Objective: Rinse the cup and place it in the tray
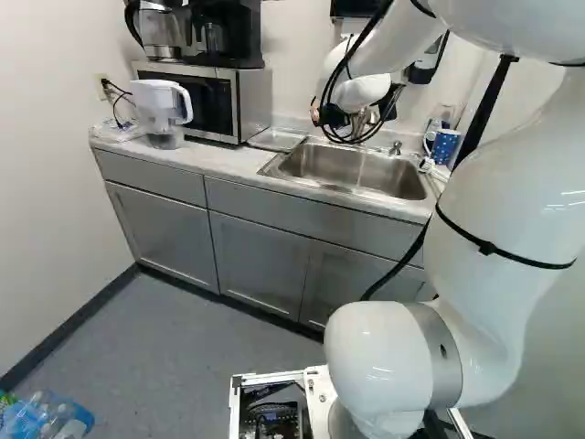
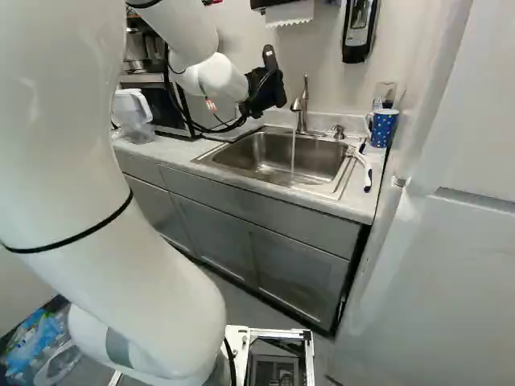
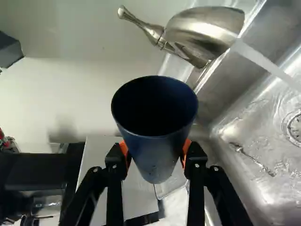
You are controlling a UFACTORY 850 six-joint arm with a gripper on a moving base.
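Wrist view, dk cup [image 3: 156, 153], in gripper [image 2: 268, 85]

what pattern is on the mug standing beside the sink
White dots on blue; the mug shows best in the right base view.

- One dark cup [image 3: 157, 141] between the fingers of the claw [image 2: 265, 90]
- One faucet [image 2: 301, 112], near the claw
- One sink [image 2: 322, 154] with one spoon [image 3: 254, 161], lower than the claw
- One dotted mug [image 2: 384, 129] and one brush [image 2: 367, 172], well apart from the claw
- One pitcher [image 1: 160, 108], one microwave [image 1: 208, 99], opposite the mug from the claw
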